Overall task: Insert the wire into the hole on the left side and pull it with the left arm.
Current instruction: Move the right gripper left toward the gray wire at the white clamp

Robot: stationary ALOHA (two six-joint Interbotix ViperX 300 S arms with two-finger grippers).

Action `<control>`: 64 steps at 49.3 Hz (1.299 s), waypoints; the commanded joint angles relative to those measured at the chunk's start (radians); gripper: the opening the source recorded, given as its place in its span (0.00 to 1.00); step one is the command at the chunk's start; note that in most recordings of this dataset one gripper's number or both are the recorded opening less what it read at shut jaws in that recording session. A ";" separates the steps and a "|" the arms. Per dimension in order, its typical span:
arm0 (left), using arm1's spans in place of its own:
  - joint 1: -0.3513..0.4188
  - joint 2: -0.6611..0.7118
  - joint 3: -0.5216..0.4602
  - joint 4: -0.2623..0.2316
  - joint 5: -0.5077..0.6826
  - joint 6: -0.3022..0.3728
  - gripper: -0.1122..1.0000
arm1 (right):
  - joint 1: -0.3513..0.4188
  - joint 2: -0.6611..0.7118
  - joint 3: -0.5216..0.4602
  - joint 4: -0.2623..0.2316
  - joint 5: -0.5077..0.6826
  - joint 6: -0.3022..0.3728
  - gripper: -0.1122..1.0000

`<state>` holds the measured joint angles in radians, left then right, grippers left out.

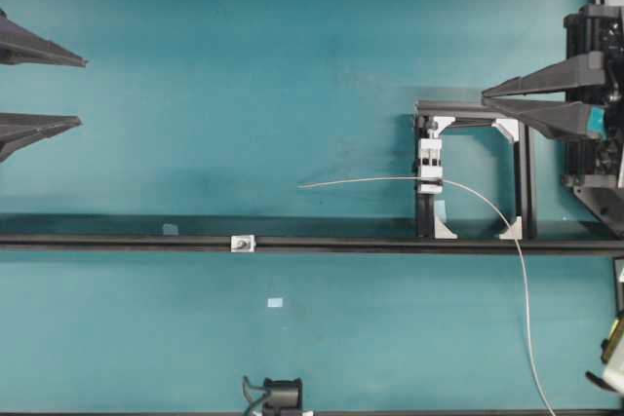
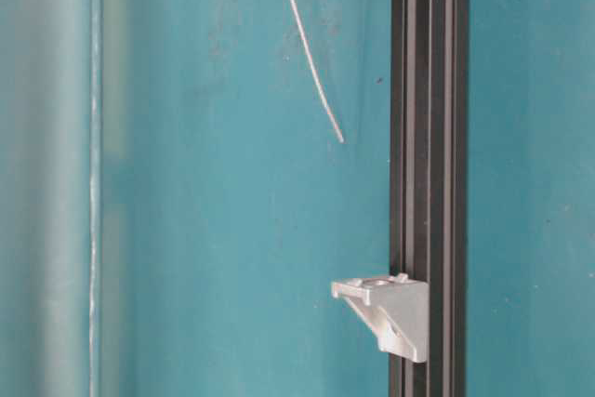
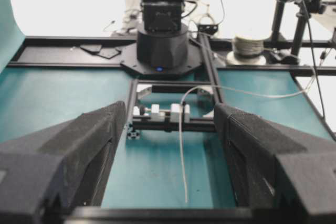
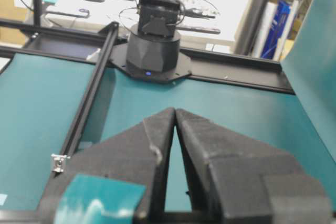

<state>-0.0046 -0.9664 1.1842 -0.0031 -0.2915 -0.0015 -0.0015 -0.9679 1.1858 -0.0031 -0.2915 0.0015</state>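
A long black rail (image 1: 292, 243) crosses the teal table (image 1: 244, 75), carrying what looks like a small metal bracket (image 1: 242, 243).

The flat teal desk (image 1: 244, 94) is showing faint pale scuffs. The thin silver-grey wire (image 1: 370, 180) is gleaming against it, passing the small white grooved plastic block (image 1: 430, 165) on the black square frame (image 1: 526, 177). The right gripper's matte black fingers (image 1: 531, 116) are wearing a teal patch (image 1: 596, 121).
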 commanded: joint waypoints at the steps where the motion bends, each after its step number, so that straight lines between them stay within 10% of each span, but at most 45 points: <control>1: 0.003 0.009 -0.015 -0.020 -0.009 0.021 0.32 | -0.005 0.009 -0.021 0.006 -0.012 0.012 0.32; 15: 0.002 0.009 -0.011 -0.025 -0.020 0.044 0.03 | -0.009 0.021 -0.020 0.006 -0.037 0.026 0.11; 24: 0.002 0.021 0.011 -0.025 -0.032 0.043 0.24 | -0.012 0.046 -0.006 0.006 -0.037 0.058 0.16; 31: 0.002 0.051 0.015 -0.026 -0.046 0.041 0.56 | -0.025 0.061 0.005 0.008 -0.041 0.089 0.48; 38: 0.003 0.094 0.011 -0.026 -0.049 0.041 0.61 | -0.026 0.064 0.021 0.006 -0.041 0.100 0.82; 64: 0.003 0.193 0.028 -0.028 -0.077 0.038 0.71 | -0.026 0.178 0.029 0.008 -0.052 0.172 0.79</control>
<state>-0.0046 -0.7854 1.2210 -0.0276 -0.3590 0.0399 -0.0276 -0.8283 1.2333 0.0015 -0.3329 0.1718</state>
